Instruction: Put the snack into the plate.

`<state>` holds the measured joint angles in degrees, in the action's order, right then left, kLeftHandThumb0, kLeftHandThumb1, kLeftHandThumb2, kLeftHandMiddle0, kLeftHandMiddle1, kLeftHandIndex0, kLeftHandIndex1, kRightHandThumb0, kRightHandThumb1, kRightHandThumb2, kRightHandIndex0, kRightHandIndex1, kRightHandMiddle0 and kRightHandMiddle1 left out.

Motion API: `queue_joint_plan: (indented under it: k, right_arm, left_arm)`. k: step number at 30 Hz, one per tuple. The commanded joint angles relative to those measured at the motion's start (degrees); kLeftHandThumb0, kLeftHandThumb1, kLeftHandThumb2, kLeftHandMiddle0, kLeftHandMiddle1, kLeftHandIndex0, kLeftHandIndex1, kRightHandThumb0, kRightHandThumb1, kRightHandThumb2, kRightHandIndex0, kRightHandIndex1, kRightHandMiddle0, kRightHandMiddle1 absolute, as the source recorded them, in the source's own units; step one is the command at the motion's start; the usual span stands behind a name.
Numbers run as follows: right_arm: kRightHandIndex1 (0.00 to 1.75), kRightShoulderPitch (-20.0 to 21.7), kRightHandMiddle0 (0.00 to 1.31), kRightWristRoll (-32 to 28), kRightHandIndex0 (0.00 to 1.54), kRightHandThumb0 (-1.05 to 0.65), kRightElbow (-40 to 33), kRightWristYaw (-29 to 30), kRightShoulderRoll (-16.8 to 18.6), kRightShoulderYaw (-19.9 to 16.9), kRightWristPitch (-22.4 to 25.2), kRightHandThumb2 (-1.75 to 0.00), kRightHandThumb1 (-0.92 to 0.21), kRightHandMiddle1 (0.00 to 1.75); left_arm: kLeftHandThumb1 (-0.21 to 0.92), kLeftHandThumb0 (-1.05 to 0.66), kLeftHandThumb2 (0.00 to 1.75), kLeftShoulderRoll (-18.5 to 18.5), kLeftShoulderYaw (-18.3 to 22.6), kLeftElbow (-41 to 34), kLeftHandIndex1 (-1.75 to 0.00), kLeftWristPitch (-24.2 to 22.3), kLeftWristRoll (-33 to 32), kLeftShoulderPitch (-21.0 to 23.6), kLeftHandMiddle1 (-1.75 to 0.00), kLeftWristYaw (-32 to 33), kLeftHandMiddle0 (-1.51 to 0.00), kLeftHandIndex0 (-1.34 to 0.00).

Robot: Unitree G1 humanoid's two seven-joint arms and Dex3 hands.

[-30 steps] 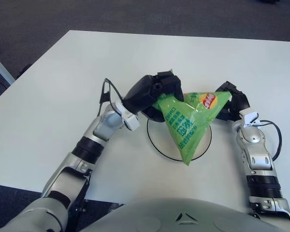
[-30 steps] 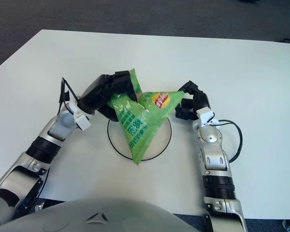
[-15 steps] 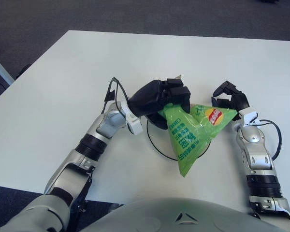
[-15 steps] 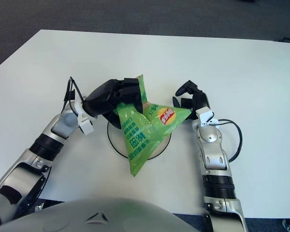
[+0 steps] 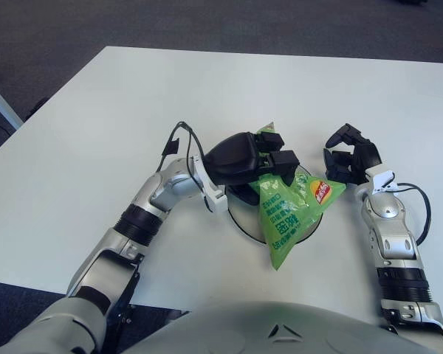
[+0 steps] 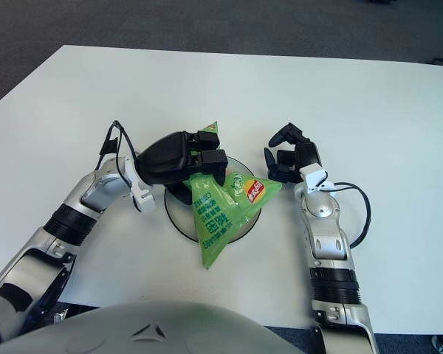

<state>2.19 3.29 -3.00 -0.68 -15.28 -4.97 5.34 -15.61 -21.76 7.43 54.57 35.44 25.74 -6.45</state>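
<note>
Holding the snack bag (image 5: 288,210) by its top corner, the left hand (image 5: 245,158) has come down lower than it was a second ago. Its fingers (image 5: 279,158) are pinched on the green bag. The bag hung higher a second ago; now it has sunk down onto the plate (image 5: 240,219), just under those fingers. Most of it lies inside the plate, but its long pointed end sticks out over the near rim onto the white counter (image 5: 81,147).

Off to the right of the bag, the right hand (image 5: 351,155) has let go. A second ago it was holding the bag's right corner. Now its fingers are spread a little, hold nothing, and sit just beside that corner.

I think the job is nearly done. The left hand only needs to let go, and maybe the bag's end needs a push in.

Counting: one snack bag, one plate, two hands, one counter.
</note>
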Motion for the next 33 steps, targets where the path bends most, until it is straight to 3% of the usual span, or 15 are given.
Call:
queue_joint_plan:
  k: [1,6,9,12,16,19,21,23,25,30,33]
  right_arm:
    - [1.75,-3.9,0.51,0.5,1.23,-0.44,3.5,-1.3,0.5,0.9,4.0,-1.14,-0.45,1.75]
    - [1.75,-4.0,0.51,0.5,1.22,-0.44,3.4,-1.3,0.5,0.9,4.3,-1.14,-0.45,1.75]
    - [1.75,-4.0,0.51,0.5,1.22,-0.44,3.2,-1.2,0.6,0.9,4.4,-1.14,-0.46,1.75]
    - [1.75,-4.0,0.50,0.3,1.22,-0.44,3.3,-1.1,0.8,0.7,4.2,-1.14,-0.46,1.75]
    - [1.75,-4.0,0.50,0.3,1.22,-0.44,3.4,-1.1,0.8,0.7,4.1,-1.14,-0.46,1.75]
    - [1.75,-4.0,0.50,0.2,1.22,-0.44,3.5,-1.2,0.8,0.7,4.1,-1.13,-0.46,1.75]
    - [1.75,-4.0,0.50,0.2,1.22,-0.44,3.6,-1.3,0.7,0.7,4.1,-1.13,-0.46,1.75]
    - [1.75,-4.0,0.50,0.3,1.22,-0.44,3.7,-1.2,0.7,0.7,4.1,-1.14,-0.46,1.75]
    - [1.75,-3.9,0.50,0.3,1.22,-0.44,3.7,-1.1,0.7,0.7,4.0,-1.14,-0.46,1.75]
    - [1.75,-3.7,0.50,0.6,1.22,-0.44,4.1,-0.9,0.7,0.8,3.9,-1.13,-0.46,1.75]
    - [1.75,-3.6,0.50,0.6,1.22,-0.44,4.4,-0.9,0.7,0.7,3.7,-1.13,-0.46,1.75]
  left_arm:
    - [0.24,0.00,1.41,-0.4,0.0,1.2,-1.75,-1.1,3.2,-0.1,-1.74,1.4,-0.67,-0.43]
    - [0.25,0.00,1.41,-0.5,-0.2,2.0,-1.75,-1.6,5.9,-0.3,-1.75,3.8,-0.66,-0.43]
    - [0.26,0.00,1.37,-0.6,-0.5,2.8,-1.66,-1.4,7.4,-0.3,-1.75,5.7,-0.65,-0.48]
    - [0.36,0.00,1.22,-0.8,-1.0,4.4,-1.61,0.0,7.4,0.2,-1.75,7.2,-0.55,-0.46]
    - [0.54,0.00,1.02,-2.0,-1.7,6.3,-1.69,1.9,7.1,1.5,-1.69,7.5,-0.42,-0.35]
    - [0.81,0.00,0.61,-4.2,-2.1,5.4,-1.72,2.6,4.3,2.6,-1.53,4.5,-0.34,-0.22]
    - [0.86,-0.17,0.57,-6.6,-2.7,2.7,-1.73,1.3,-0.3,3.1,-1.28,-0.5,-0.31,-0.20]
    - [0.82,-0.31,0.68,-8.2,-3.7,0.4,-1.35,-0.6,-4.4,3.1,-0.92,-5.3,-0.30,-0.08]
    - [0.81,-0.36,0.73,-8.7,-4.5,-0.2,-1.19,-2.3,-6.9,3.1,-0.75,-8.7,-0.29,-0.04]
    - [0.85,-0.44,0.72,-9.2,-6.3,-1.1,-0.89,-6.9,-14.2,2.6,-0.38,-16.1,-0.26,0.00]
    - [0.85,-0.45,0.71,-9.5,-6.8,-2.1,-0.82,-9.4,-19.0,2.4,-0.31,-19.8,-0.24,0.00]
